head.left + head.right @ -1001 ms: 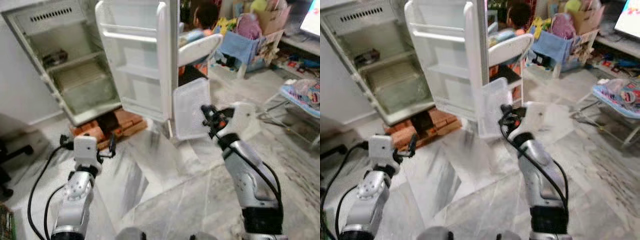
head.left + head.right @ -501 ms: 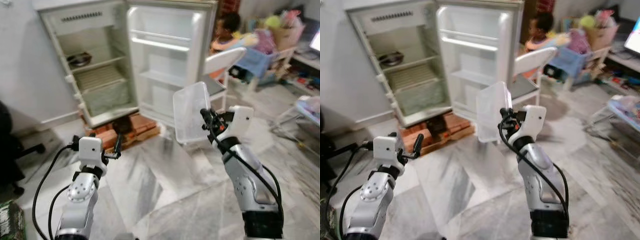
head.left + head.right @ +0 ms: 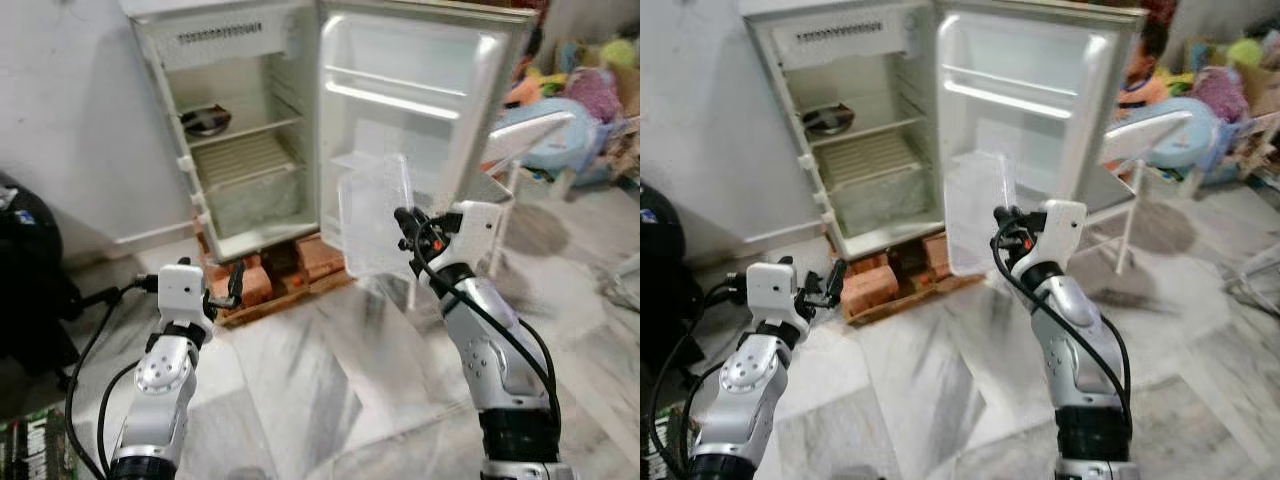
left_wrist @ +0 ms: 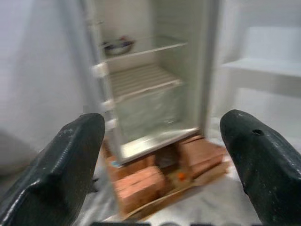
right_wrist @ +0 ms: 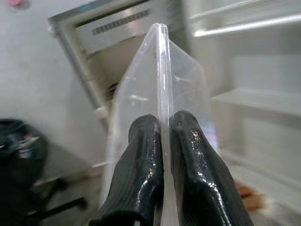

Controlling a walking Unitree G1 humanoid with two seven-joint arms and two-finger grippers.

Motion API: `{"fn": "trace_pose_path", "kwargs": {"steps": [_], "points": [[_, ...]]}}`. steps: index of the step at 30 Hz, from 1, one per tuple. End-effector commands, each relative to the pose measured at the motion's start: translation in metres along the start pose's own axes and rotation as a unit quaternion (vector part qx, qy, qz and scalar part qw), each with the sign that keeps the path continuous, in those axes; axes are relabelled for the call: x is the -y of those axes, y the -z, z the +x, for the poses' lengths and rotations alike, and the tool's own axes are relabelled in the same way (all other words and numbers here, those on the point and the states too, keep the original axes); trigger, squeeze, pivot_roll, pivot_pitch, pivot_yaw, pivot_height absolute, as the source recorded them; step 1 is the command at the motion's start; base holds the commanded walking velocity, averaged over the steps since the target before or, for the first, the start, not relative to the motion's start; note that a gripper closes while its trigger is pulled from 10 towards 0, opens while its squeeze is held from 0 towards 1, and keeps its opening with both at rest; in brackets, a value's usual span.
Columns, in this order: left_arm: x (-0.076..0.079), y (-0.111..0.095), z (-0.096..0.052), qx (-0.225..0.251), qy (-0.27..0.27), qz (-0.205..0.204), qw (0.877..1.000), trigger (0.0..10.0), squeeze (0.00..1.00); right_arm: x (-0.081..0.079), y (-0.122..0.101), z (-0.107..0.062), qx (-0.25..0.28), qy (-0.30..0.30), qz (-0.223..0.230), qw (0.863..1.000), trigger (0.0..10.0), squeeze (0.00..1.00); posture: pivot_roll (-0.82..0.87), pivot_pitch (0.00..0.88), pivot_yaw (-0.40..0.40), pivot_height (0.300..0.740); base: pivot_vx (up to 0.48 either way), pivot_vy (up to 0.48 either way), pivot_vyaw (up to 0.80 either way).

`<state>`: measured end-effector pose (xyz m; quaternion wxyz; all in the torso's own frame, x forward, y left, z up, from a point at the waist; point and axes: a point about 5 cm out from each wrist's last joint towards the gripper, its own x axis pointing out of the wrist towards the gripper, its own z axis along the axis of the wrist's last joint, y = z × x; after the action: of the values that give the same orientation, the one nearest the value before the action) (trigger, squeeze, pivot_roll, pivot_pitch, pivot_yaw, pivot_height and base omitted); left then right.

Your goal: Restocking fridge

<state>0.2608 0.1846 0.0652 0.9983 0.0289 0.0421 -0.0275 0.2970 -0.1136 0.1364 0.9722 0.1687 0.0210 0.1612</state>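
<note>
My right gripper (image 3: pixel 402 222) is pinched hard on the edge of a clear plastic tray (image 3: pixel 375 215), its two fingers (image 5: pixel 141 160) pressed either side of the thin rim with no gap left. The tray stands upright ahead of that claw, and beyond it the fridge (image 3: pixel 245 130) gapes with its door (image 3: pixel 420 110) swung wide. My left gripper (image 3: pixel 232 288) hangs low and well apart from the tray, its fingers (image 4: pixel 70 155) spread wide and holding nothing; past them sit the bricks (image 4: pixel 141 186) under the fridge.

What worries me is the hold: a narrow pinch on a slick, thin edge (and a broad, light sheet above it). A jolt as I step could, I judge, let the tray swivel or slip out. Its far corner could also strike the door or a shelf (image 3: pixel 240 125) before I line it up, since the clear plastic is hard to judge against the white interior.

Compared with a second ago, the fridge stands more squarely ahead of my claws and its cavity shows fuller; the view has swung, while my pinch on the tray is unchanged.
</note>
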Motion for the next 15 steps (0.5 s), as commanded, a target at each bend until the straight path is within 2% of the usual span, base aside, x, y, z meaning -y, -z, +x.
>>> {"fn": "trace_pose_path", "kwargs": {"steps": [1,8,15], "points": [[0.0053,-0.0047,0.0039,0.007,0.005,0.001,1.000,10.0,0.00,0.0048,-0.0055,-0.0014,0.006,0.004,-0.013,1.000,10.0,0.00,0.06,0.000,-0.006,0.740,0.454,0.000,0.00],[0.0067,-0.0051,0.0068,0.005,0.005,0.010,1.000,10.0,0.00,0.0043,-0.0067,0.0033,0.008,-0.001,-0.017,1.000,10.0,0.00,0.07,0.000,-0.003,0.740,0.451,0.000,0.00],[0.0075,-0.0051,0.0082,-0.001,0.002,0.002,1.000,10.0,0.00,0.0020,-0.0063,0.0055,0.009,-0.005,-0.020,1.000,10.0,0.00,0.07,0.000,-0.001,0.740,0.440,0.000,0.00]]}}
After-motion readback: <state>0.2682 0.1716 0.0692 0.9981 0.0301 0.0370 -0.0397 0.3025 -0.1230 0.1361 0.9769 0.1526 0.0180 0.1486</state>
